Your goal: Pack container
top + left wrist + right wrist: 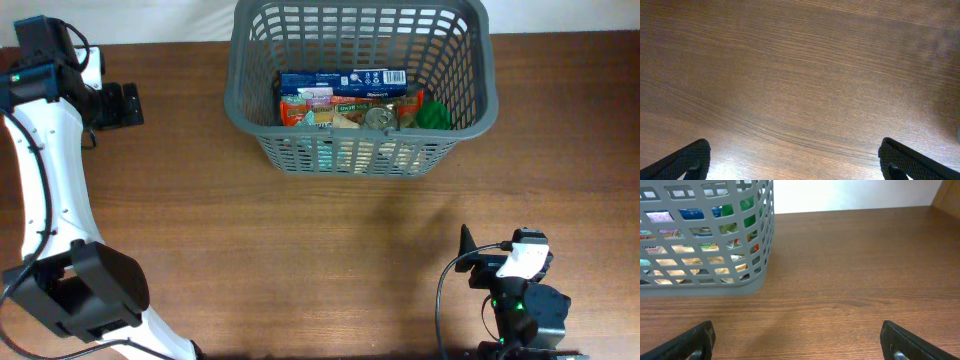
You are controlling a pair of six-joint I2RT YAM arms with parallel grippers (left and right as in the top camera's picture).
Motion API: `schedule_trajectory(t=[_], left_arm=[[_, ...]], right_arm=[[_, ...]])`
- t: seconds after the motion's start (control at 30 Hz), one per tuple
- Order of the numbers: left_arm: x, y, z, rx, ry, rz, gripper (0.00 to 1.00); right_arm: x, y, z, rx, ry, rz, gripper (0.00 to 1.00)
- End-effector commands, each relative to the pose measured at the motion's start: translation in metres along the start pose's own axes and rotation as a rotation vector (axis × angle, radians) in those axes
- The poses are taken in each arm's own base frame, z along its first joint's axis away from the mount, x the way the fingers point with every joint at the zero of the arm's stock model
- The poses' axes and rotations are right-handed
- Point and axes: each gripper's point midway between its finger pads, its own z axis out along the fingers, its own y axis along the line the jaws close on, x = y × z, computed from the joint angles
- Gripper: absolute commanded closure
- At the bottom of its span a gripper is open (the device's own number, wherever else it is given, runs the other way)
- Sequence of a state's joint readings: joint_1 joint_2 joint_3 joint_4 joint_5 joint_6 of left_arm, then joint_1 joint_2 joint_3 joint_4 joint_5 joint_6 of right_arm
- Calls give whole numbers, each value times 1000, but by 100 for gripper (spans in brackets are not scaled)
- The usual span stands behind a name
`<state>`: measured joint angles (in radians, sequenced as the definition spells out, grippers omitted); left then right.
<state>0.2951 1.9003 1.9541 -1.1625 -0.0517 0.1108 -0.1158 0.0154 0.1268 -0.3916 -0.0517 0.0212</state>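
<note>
On the wooden table [300, 250] the container [360, 157] looks packed, so left gripper [795, 161] and right gripper [800, 341] hang spread, empty, away from it.

Brown wood-grain table [300, 250] w/ white backdrop [850, 195] behind far edge.

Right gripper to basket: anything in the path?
Nothing visible. Only wooden table shows between the right gripper and the basket in the overhead and right wrist views. The gripper is open and empty. Groceries sit inside the basket, not in the path.
</note>
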Motion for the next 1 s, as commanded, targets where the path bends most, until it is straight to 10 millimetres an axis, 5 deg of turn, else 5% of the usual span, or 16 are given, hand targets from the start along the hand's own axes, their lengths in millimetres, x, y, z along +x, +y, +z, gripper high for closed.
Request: schedule_trajectory(t=[0.0, 0.13, 0.3, 0.4, 0.53, 0.7, 0.97], left_arm=[[1, -1, 2, 11, 5, -11, 1], [1, -1, -1, 10, -1, -10, 1], [10, -20, -34, 26, -49, 27, 1], [39, -40, -60, 48, -64, 70, 1], [106, -57, -81, 72, -65, 117, 1], [122, -65, -104, 83, -425, 115, 1], [115, -59, -195, 70, -1223, 41, 1]], right_arm=[[2, 1, 1, -4, -4, -7, 1], [2, 1, 1, -4, -4, -7, 1], [2, 1, 1, -4, -4, -7, 1], [2, 1, 1, -4, -4, -7, 1], [2, 1, 1, -4, -4, -7, 1], [2, 1, 1, -4, -4, -7, 1], [2, 1, 1, -4, -4, -7, 1]])
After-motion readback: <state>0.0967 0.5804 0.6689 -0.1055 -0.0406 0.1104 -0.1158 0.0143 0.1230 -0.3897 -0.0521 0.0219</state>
